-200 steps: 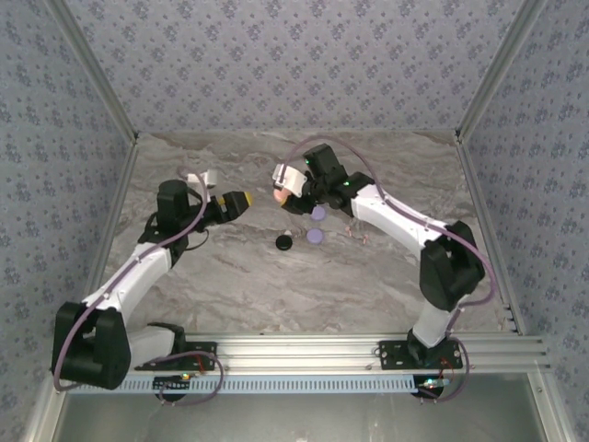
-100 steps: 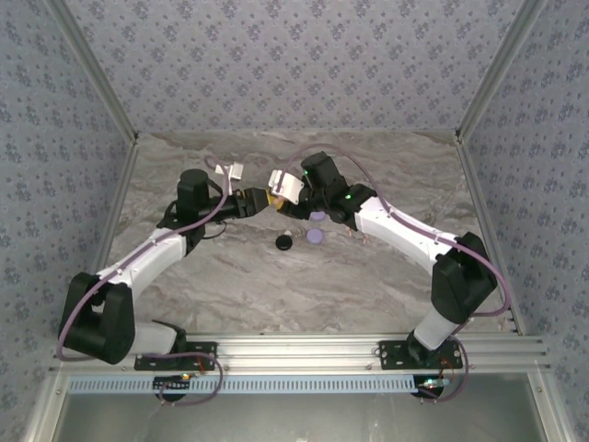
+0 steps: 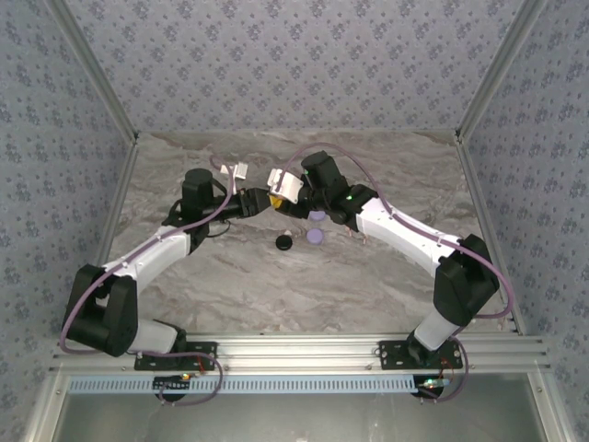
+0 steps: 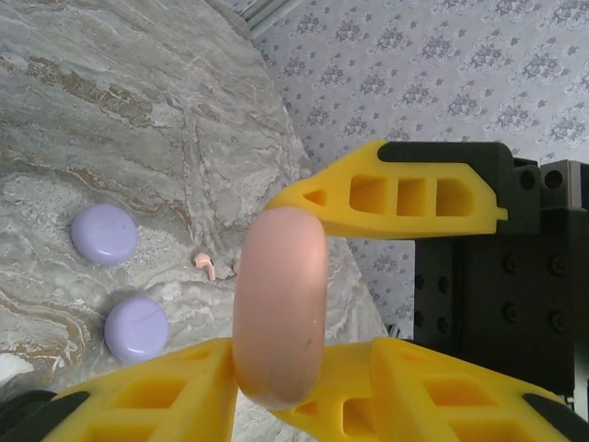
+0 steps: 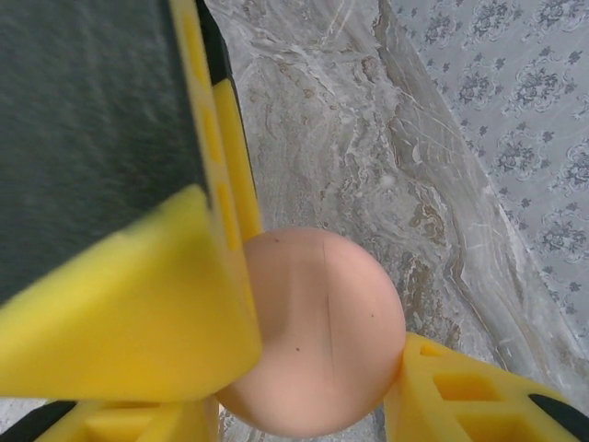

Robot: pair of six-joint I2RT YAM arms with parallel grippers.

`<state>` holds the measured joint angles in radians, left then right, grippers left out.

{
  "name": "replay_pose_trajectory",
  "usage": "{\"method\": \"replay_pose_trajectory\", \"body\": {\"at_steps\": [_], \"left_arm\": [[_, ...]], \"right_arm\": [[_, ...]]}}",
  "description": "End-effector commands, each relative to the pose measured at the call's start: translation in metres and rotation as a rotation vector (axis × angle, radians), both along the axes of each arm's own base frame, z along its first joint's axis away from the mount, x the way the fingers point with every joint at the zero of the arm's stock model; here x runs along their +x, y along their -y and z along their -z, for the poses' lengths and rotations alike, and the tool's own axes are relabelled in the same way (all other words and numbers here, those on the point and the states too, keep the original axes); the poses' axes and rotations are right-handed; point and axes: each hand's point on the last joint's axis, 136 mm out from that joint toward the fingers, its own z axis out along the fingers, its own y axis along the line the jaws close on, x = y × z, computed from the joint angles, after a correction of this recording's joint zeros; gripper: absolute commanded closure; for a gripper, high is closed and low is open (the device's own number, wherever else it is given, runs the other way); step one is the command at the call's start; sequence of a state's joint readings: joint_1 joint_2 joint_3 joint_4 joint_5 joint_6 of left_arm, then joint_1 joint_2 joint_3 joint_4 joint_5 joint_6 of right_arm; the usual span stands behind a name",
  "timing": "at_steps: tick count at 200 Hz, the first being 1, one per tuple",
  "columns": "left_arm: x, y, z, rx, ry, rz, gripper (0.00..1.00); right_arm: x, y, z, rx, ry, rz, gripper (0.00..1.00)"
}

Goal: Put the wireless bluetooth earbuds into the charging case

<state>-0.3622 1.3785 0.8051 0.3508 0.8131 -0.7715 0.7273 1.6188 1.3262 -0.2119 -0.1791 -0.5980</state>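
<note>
1. Case (image 4: 279,304): smooth, hard, likely slippery; right jaws grip its rim, left jaws are closing on its faces, above the tabletop (image 4: 110,110).
2. Earbud (image 4: 204,264): tiny, light, lies by purple discs (image 4: 104,234); pinch its body gently.

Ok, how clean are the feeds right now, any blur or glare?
Left wrist: the pink case is sharp, and the small pink earbud is legible on the table. Right wrist: the close yellow jaw is soft and out of focus, but the case face is clear. Top external: even light, no glare, things tiny.
</note>
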Motion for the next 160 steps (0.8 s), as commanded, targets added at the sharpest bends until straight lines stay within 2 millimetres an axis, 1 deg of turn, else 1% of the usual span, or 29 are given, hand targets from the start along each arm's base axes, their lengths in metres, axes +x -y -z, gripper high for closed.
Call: {"method": "replay_pose_trajectory", "body": {"at_steps": [1,49,58,75,95,117,124,125,143,160], "left_arm": [[0.002,0.007,-0.021,-0.037,0.055,0.03,0.63],[0.002,0.008,-0.024,-0.043,0.067,0.031,0.76],[0.002,0.008,-0.024,-0.043,0.071,0.029,0.78],[0.003,0.007,-0.025,-0.038,0.081,0.015,0.83],[0.005,0.005,-0.028,-0.036,0.108,-0.005,0.88],[0.002,0.008,-0.036,-0.02,0.19,-0.008,0.93],[-0.002,0.011,-0.039,-0.002,0.235,0.003,0.93],[-0.002,0.012,-0.039,0.001,0.243,0.003,0.93],[-0.015,0.022,-0.046,0.061,0.389,0.019,0.94],[-0.025,0.028,-0.054,0.069,0.507,0.015,0.95]], "right_arm": [[-0.01,-0.006,-0.019,0.045,0.013,-0.034,0.55],[-0.016,-0.007,-0.022,0.058,-0.015,-0.054,0.53],[-0.017,-0.006,-0.025,0.066,-0.022,-0.05,0.49],[-0.02,0.002,-0.038,0.095,-0.05,-0.022,0.38],[-0.026,0.017,-0.061,0.174,-0.085,0.009,0.25],[-0.029,0.044,-0.083,0.296,-0.163,0.054,0.11],[-0.029,0.054,-0.089,0.349,-0.219,0.07,0.1],[-0.032,0.053,-0.09,0.358,-0.231,0.061,0.1],[-0.029,0.077,-0.105,0.52,-0.372,0.103,0.1],[-0.033,0.085,-0.112,0.609,-0.417,0.107,0.1]]}}
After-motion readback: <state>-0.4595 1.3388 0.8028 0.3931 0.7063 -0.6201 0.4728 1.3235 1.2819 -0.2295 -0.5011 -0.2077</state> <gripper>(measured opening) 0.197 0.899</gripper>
